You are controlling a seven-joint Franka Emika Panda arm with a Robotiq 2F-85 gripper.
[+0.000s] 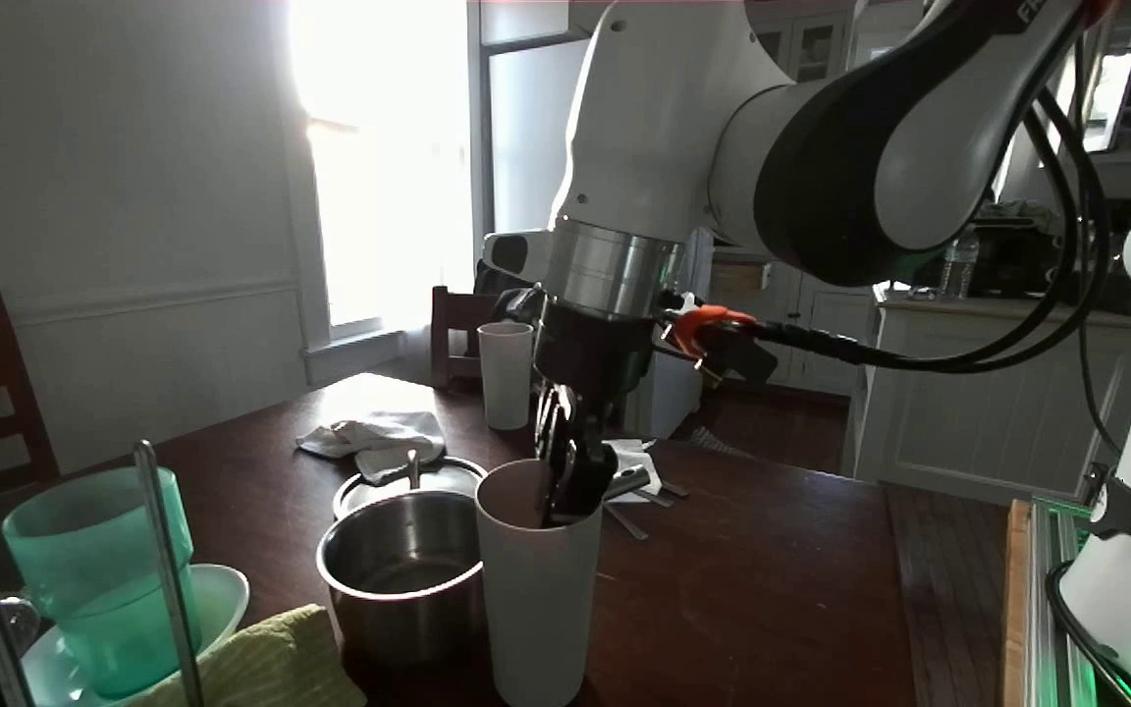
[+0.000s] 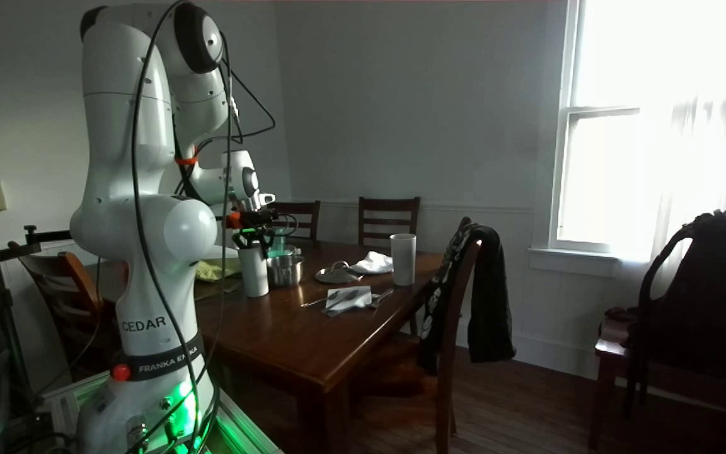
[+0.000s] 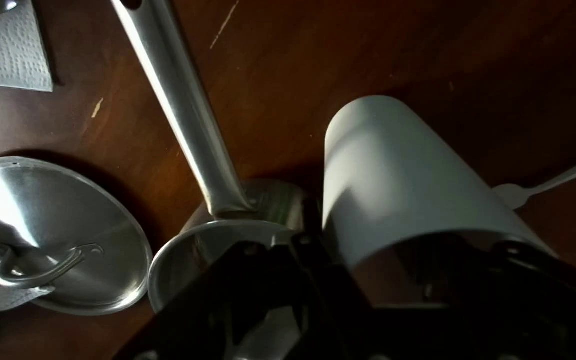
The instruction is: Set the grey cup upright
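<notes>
Grey near cup (image 1: pixel 538 609): one of two, stood upright on the table (image 1: pixel 757 589), just beside the steel pot (image 1: pixel 408 589)
Grey far cup (image 2: pixel 403 260): one, upright, well apart
Gripper (image 1: pixel 570 509): one; fingers spread apart at the near cup's mouth, one seen inside it
Pot: one, long handle (image 3: pixel 188 115) shown in wrist view
Lid (image 3: pixel 68 225): one, laid just beside the pot
Dark garment (image 2: pixel 489 296): one, draped over a chair (image 2: pixel 447 391)

In both exterior views we see dim surroundings and a tall white-framed window (image 1: pixel 384 157) burnt out to blank white. Green light glows around the white robot arm base (image 2: pixel 142 397). In the wrist view, we find glare on the round steel lid (image 3: pixel 88 220), shadow across the smooth pale-grey tapered cup (image 3: pixel 408 175), and the black gripper (image 3: pixel 413 245) barely legible.
</notes>
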